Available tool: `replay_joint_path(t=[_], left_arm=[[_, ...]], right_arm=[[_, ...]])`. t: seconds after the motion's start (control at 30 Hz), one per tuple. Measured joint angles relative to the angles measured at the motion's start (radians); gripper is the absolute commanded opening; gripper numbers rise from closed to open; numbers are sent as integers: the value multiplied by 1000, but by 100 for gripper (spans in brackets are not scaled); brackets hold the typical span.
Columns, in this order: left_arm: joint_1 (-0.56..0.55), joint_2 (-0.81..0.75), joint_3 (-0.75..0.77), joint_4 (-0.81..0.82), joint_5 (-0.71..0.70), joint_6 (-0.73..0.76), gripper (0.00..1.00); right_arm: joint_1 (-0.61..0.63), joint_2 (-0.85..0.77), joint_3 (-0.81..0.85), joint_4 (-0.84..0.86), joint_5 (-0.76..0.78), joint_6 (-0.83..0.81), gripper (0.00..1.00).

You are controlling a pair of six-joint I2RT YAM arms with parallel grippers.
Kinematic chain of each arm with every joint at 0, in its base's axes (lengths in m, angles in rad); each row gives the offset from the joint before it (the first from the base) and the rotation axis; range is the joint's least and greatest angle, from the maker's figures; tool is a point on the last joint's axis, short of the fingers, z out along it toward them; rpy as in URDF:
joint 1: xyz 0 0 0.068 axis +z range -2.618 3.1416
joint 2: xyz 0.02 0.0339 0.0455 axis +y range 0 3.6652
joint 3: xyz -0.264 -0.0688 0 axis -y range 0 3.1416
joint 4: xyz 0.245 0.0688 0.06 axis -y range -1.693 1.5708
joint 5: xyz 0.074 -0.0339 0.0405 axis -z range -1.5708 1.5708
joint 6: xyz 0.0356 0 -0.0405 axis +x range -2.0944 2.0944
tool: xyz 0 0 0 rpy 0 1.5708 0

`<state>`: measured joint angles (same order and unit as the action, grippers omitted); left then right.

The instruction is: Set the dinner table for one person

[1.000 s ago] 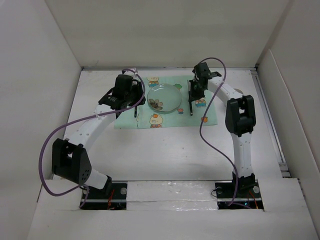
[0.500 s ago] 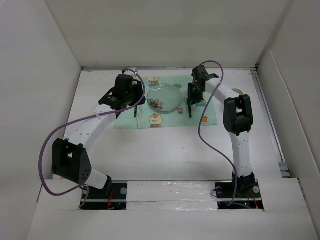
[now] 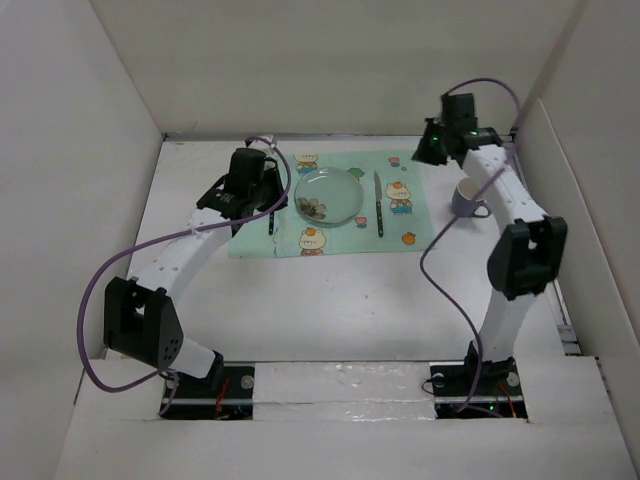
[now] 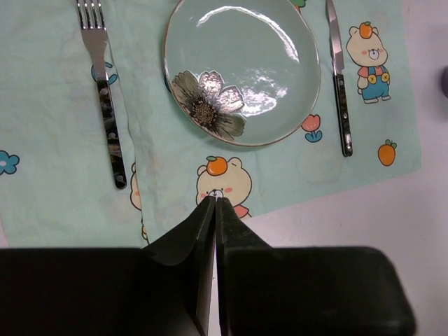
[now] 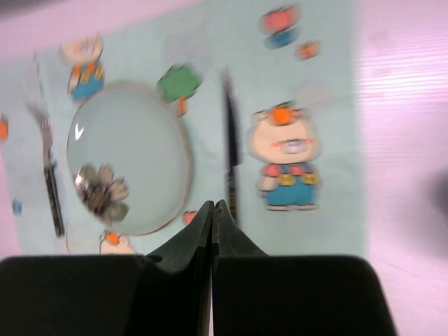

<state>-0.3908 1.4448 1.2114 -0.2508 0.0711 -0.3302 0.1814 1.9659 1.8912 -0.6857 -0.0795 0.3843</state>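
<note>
On the white dinner table [image 3: 330,300] lies a mint-green cartoon placemat [image 3: 345,238]. A pale green plate [image 3: 329,194] with a flower print sits at its middle. A fork [image 3: 271,221] lies left of the plate and a knife [image 3: 378,205] lies right of it. My left gripper [image 3: 240,205] hovers shut and empty over the mat's left near part; its tips [image 4: 215,201] hang above the mat's near edge. My right gripper [image 3: 432,150] is raised at the far right, shut [image 5: 213,204] and empty, well above the table.
A lilac mug [image 3: 467,197] stands on the bare table right of the placemat, under my right forearm. White walls enclose the table on the left, back and right. A purple cable loops off each arm.
My right gripper has let go of the knife, lifted and swung back to the far right, uncovering the mug. The knife stays right of the plate. The left arm has not moved.
</note>
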Motion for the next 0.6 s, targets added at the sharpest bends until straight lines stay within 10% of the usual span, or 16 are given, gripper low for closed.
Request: replay_joint_path(t=[0.07, 0.3, 0.6], left_arm=[[0, 0, 0, 0, 6, -1, 0], [0, -23, -1, -1, 17, 0, 18], [0, -59, -17, 0, 31, 1, 22]], right_arm=[[-82, -141, -111, 51, 59, 39, 0], [-359, -330, -291, 117, 220, 138, 47], [-397, -188, -320, 86, 192, 127, 47]])
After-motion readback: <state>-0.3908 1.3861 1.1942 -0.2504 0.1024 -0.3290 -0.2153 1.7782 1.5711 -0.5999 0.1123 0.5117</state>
